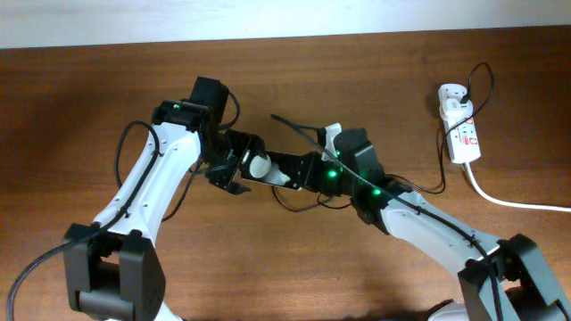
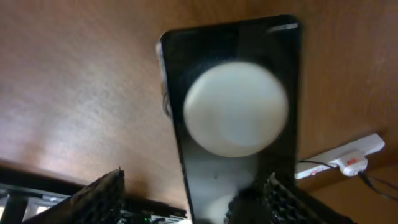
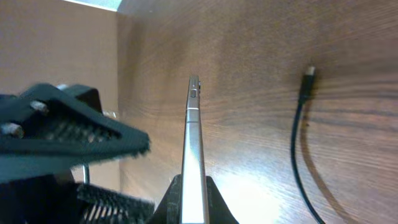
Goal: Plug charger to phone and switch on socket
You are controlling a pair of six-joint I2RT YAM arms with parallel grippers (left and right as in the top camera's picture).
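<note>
Noted brown wood grain across the table [image 1: 294, 276]. Saw glossy black on the phone [image 2: 273, 50], with a pale round spot over it. Found white with red marks on the socket [image 1: 462, 138], plain black along the charger [image 3: 301, 106].

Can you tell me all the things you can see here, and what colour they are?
table: one, brown wood, under everything.
phone: one, black, held on its edge in the middle.
charger: one, thin black cable, lying on the table beside the phone, tip free.
socket: one, white with red marks, far right of the table.
adapter: one, white, plugged into the socket.
cord: one, thick white, running from the socket off the right edge.
left gripper: one, black, open, facing the phone.
right gripper: one, black, shut on the phone.
</note>
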